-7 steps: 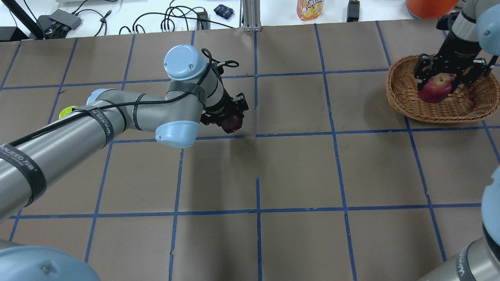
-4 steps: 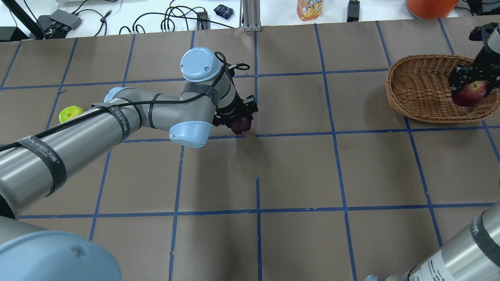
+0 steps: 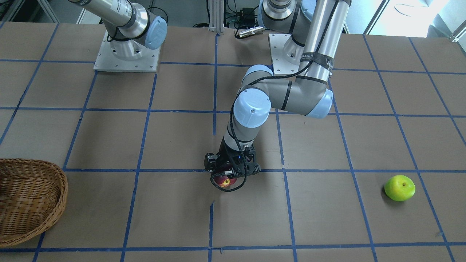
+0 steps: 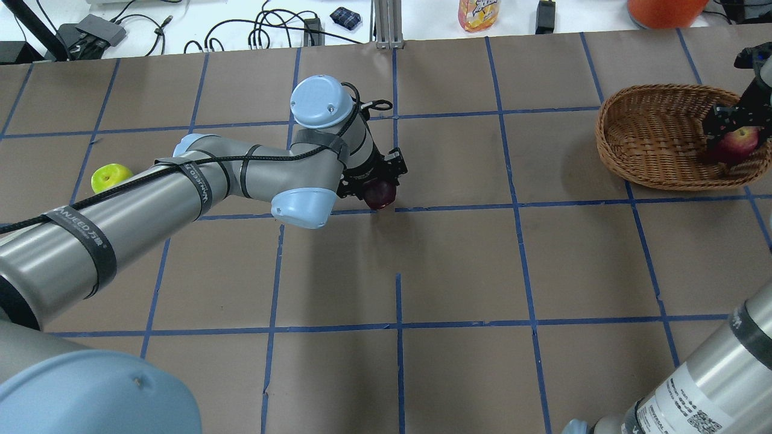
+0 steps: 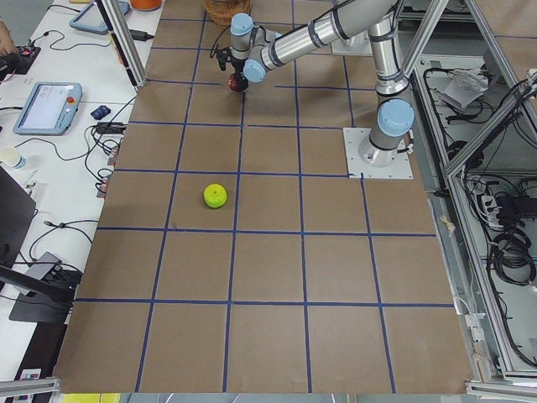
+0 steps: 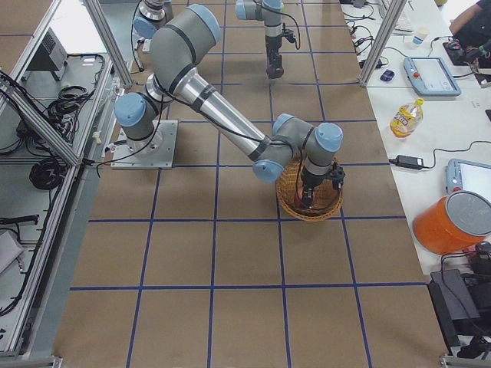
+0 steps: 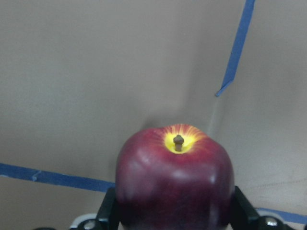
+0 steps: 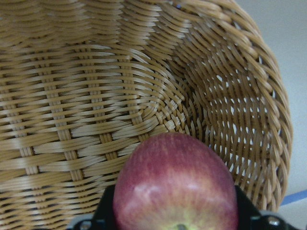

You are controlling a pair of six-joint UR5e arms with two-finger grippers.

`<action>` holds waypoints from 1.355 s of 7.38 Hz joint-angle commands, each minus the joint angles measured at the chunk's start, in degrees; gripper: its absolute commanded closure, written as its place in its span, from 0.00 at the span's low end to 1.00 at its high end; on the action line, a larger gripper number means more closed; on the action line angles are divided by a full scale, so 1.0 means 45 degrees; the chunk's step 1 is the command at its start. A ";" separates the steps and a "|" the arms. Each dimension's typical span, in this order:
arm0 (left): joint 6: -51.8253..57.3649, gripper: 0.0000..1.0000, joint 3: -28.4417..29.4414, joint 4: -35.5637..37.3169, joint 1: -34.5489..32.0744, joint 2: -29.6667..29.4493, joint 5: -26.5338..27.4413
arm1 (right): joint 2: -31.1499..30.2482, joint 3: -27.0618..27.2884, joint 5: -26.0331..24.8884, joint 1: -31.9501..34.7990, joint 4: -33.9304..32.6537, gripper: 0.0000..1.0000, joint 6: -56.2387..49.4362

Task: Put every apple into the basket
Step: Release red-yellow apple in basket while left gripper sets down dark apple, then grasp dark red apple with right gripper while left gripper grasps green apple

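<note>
The red apple (image 8: 175, 189) hangs low inside the basket (image 4: 645, 138), pinched by the right gripper (image 4: 733, 136), not yet let go. The dark apple (image 7: 175, 187) is mid-table, clamped in the left gripper (image 4: 379, 191). The green apple (image 4: 110, 176) lies alone, far left. Open table (image 4: 458, 265) leads to the basket, which sits near the right edge.

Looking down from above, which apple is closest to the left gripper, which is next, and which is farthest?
1. The dark maroon apple: clamped in the left gripper itself, mid-table.
2. The green apple: alone on the table, far left.
3. The red apple: far right, held by the right gripper over the basket.
</note>
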 commanded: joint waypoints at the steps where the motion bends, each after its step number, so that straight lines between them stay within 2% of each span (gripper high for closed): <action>1: 0.0755 0.00 0.0086 -0.1133 0.1046 0.0597 0.0075 | 0.0031 -0.0174 -0.0021 -0.0013 0.0240 0.00 -0.0010; 2: 0.0795 0.00 0.0297 -0.1644 0.1244 0.1066 0.0075 | -0.0338 -0.0174 -0.0001 0.0026 0.0629 0.00 -0.0010; 3: 0.1395 0.00 0.0319 -0.1881 0.1691 0.1458 0.0075 | -0.1115 -0.0154 0.0134 0.0219 0.1619 0.00 0.0009; 4: 0.2967 0.00 0.0358 -0.2793 0.2817 0.1868 0.0095 | -0.1935 -0.0154 0.0251 0.0937 0.2924 0.00 0.0087; 5: 0.5922 0.00 0.0319 -0.3865 0.4162 0.2259 0.0965 | -0.2620 -0.0154 0.0388 0.2027 0.4058 0.00 0.1267; 6: 0.9722 0.00 0.0145 -0.4089 0.5375 0.2494 0.2598 | -0.3265 -0.0019 0.0621 0.3159 0.4669 0.00 0.2633; 7: 1.2525 0.00 0.0182 -0.4033 0.6760 0.2574 0.2576 | -0.3677 0.0021 0.1648 0.4253 0.5565 0.00 0.4367; 8: 1.3829 0.00 0.0453 -0.4032 0.8127 0.2575 0.1783 | -0.3740 0.0022 0.2452 0.5502 0.5632 0.00 0.6376; 9: 1.4442 0.00 0.0765 -0.4071 0.9185 0.2304 0.1311 | -0.3585 0.0041 0.3252 0.7003 0.5478 0.00 0.7034; 10: 1.5009 0.00 0.1058 -0.4071 0.9795 0.1915 0.1171 | -0.3429 0.0041 0.3434 0.8120 0.5438 0.00 0.7002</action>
